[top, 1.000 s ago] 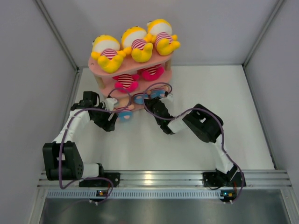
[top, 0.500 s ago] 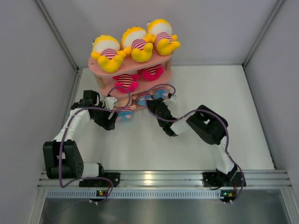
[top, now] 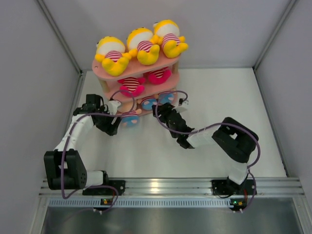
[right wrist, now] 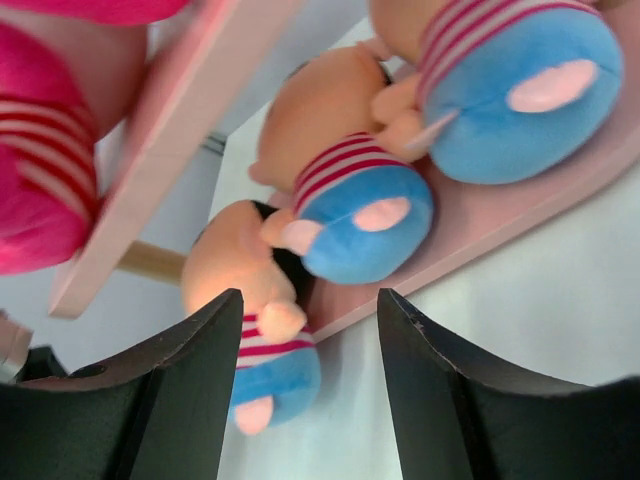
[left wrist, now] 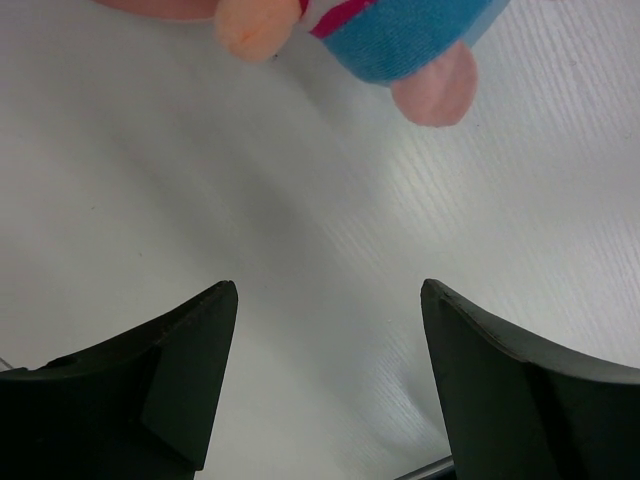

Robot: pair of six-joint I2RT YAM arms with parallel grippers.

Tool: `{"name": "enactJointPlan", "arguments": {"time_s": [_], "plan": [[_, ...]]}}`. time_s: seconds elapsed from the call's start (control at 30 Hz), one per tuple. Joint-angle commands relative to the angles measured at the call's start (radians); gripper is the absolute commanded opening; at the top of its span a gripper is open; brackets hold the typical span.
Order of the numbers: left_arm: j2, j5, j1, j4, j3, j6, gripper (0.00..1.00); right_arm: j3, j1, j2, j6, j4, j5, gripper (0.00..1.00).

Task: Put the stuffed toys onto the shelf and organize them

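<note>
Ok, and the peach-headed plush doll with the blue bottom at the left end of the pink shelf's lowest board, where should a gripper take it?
Probably across the plush doll's blue bottom, coming from the front with the right gripper, part open and facing it. That bottom juts past the lowest pink board toward the arms, while the head lies further in beside a wooden post.

Ahead of the matt black plastic right gripper (right wrist: 305,300), the dolls (right wrist: 350,200) are fuzzy cloth, the shelf board (right wrist: 170,130) smooth matt pink, its post (right wrist: 150,262) pale wood, and the tabletop (left wrist: 330,200) faintly grained white.
</note>
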Motion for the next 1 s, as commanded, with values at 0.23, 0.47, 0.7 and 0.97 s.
{"name": "enactJointPlan", "arguments": {"time_s": [0.23,0.47,0.7,0.97], "plan": [[-0.117,-0.272,0.001,0.032,-0.06,-0.123,0.81,-0.036,0.203,-0.137,-0.363,0.0,-0.07,0.53],[-0.189,-0.349,0.04,0.046,-0.166,-0.15,0.82,-0.024,0.269,-0.021,-0.367,0.174,-0.188,0.45],[-0.198,-0.352,0.115,0.078,-0.167,-0.141,0.83,0.069,0.269,0.098,-0.273,0.14,-0.157,0.34],[-0.188,-0.337,0.12,0.08,-0.137,-0.143,0.83,0.199,0.192,0.283,-0.082,0.128,-0.176,0.25]]}}
